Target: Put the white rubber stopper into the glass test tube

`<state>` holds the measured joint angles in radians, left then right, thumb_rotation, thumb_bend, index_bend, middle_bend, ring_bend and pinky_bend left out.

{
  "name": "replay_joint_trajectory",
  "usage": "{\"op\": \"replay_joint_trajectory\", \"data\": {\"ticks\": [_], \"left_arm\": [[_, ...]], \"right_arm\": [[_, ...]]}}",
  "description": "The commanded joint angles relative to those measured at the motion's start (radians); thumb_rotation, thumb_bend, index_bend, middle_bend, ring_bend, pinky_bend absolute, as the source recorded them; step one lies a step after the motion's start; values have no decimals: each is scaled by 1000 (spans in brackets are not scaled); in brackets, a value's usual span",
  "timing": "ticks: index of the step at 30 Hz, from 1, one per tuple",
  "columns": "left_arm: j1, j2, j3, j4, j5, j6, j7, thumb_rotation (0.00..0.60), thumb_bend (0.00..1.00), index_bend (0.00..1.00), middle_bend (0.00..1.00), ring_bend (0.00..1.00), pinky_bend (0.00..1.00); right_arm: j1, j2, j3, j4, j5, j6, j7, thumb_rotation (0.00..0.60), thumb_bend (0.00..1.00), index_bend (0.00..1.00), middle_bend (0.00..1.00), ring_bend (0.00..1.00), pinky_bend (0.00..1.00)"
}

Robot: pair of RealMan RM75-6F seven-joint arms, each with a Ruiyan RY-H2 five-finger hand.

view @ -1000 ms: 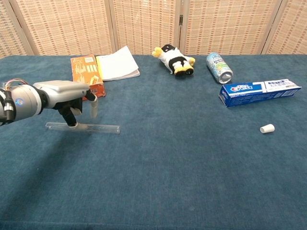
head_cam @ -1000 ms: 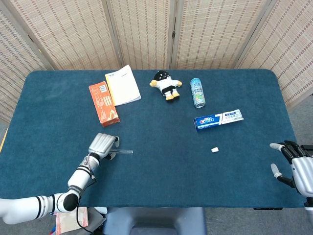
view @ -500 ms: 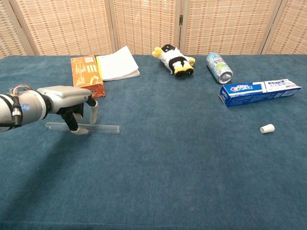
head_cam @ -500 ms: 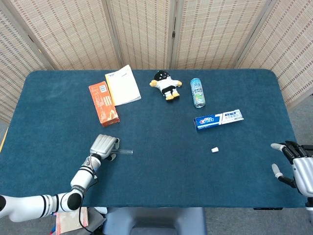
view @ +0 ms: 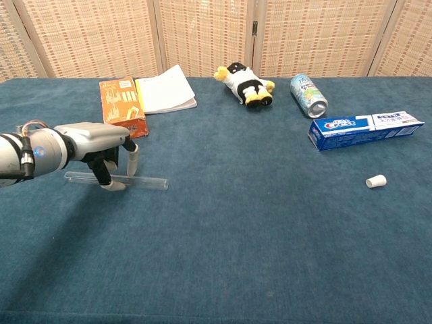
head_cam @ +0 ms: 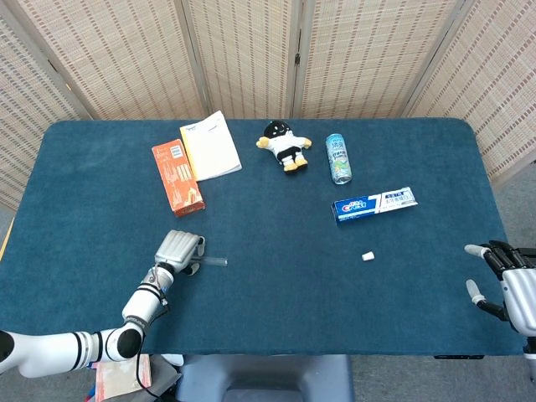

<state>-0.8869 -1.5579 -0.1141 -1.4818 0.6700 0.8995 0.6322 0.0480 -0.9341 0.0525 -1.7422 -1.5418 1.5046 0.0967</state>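
Two robot hands are in play, and only yours at the lower left has changed: the left robot hand [view: 94,143] has sunk a little lower over the glass test tube [view: 138,180] in the last second, palm down, fingers draped over the tube's left part, though whether they actually pinch it you cannot tell from either view. The tube lies flat on the tabletop [view: 236,236], so the pick-up looks not yet made. At the lower right edge of the head view, the right robot hand [head_cam: 505,280] hangs spread and empty. Farther right in the chest view, the white rubber stopper [view: 376,181] lies untouched, just below the toothpaste box [view: 364,129].
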Motion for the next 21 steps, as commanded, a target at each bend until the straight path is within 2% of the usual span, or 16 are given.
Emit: {"op": "replay_joint_trajectory", "data": {"ticks": [1,21], "left_arm": [[-2,-1,2,5,-6,-2,-1,600,309,487,1000,1000,1000],[3,0,26,23,4,4,-22,600,356,522,1000,1000,1000]], "right_arm": [[-1,0,0,0,1,0,1,600,352,258,278,171,308],[-5,2,-1,-12,-1,8,-10,600,353,258,278,171,308]]}}
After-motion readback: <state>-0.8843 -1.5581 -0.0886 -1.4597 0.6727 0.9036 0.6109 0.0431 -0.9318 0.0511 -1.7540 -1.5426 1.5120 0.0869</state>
